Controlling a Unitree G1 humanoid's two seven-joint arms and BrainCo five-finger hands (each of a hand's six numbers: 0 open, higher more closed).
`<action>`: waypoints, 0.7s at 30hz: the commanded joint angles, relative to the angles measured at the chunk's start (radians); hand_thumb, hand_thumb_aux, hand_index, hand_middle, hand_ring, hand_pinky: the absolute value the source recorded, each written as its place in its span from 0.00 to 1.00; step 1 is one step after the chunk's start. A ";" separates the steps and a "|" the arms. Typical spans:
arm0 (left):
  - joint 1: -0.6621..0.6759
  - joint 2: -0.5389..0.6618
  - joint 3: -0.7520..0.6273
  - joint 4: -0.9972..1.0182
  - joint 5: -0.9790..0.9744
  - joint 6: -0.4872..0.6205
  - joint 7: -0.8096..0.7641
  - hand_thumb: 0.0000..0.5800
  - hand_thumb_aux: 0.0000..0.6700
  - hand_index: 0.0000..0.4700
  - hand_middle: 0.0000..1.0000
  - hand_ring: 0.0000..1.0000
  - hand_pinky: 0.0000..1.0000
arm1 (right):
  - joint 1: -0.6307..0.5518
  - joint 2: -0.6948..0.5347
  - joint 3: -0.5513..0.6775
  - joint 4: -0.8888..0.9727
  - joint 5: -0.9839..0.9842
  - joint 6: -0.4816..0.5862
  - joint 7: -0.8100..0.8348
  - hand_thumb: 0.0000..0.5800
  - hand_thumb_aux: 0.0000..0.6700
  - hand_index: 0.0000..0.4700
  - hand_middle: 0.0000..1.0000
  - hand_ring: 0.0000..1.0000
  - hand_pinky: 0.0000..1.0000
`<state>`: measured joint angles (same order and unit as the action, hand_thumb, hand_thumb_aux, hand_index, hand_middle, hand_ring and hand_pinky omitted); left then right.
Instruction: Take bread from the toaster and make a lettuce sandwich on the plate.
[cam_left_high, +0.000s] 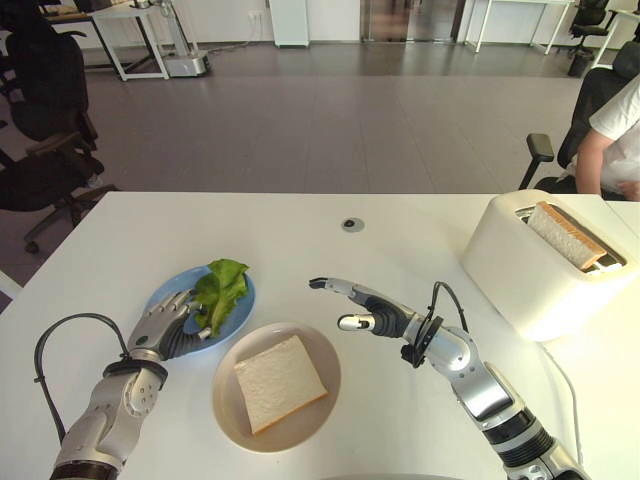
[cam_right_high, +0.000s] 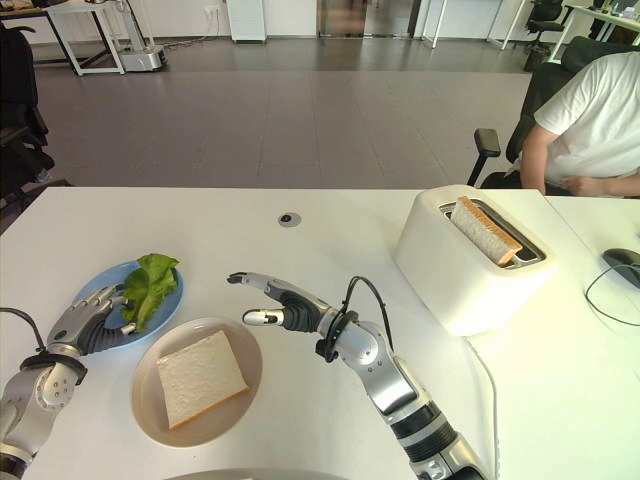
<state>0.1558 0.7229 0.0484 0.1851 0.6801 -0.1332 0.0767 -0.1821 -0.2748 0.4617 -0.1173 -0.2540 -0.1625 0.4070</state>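
The white table (cam_left_high: 300, 225) is bearing a boxy white toaster (cam_left_high: 530, 280) with a toasted bread slice (cam_left_high: 565, 235) in its slot. A pale bread slice (cam_left_high: 280, 382) is lying on the round beige plate (cam_left_high: 228, 420). Beside it the right hand (cam_left_high: 375, 312) is hovering, spread and empty. The left hand (cam_left_high: 165, 330) is touching the green lettuce leaf (cam_left_high: 222, 290) on the round blue plate (cam_right_high: 105, 280); I cannot tell whether it is gripping.

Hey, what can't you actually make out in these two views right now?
- Lower part of the bread: sunk in the slot of the toaster, both views.
- Toaster's right end: cut off by the picture edge, left eye view.
- Whether the left hand is gripping the lettuce leaf: can't be told, both views.
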 joint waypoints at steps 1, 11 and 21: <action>0.006 0.000 -0.014 0.006 -0.013 0.001 -0.009 0.80 0.56 0.56 0.00 0.00 0.00 | 0.009 0.001 -0.007 0.008 -0.012 -0.003 -0.002 0.00 0.00 0.00 0.00 0.00 0.00; 0.023 0.024 0.013 -0.049 -0.022 0.024 -0.027 0.42 0.24 0.24 0.00 0.00 0.00 | 0.001 -0.002 -0.011 0.026 -0.035 -0.020 -0.018 0.00 0.00 0.00 0.00 0.00 0.00; 0.018 0.005 -0.003 -0.069 -0.027 0.029 -0.046 0.88 0.65 0.65 0.00 0.00 0.00 | -0.006 0.004 -0.016 0.040 -0.049 -0.035 -0.027 0.00 0.00 0.00 0.00 0.00 0.00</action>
<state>0.1805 0.7289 0.0584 0.1015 0.6570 -0.1082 0.0455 -0.1803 -0.2699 0.4564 -0.0860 -0.2940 -0.1967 0.3796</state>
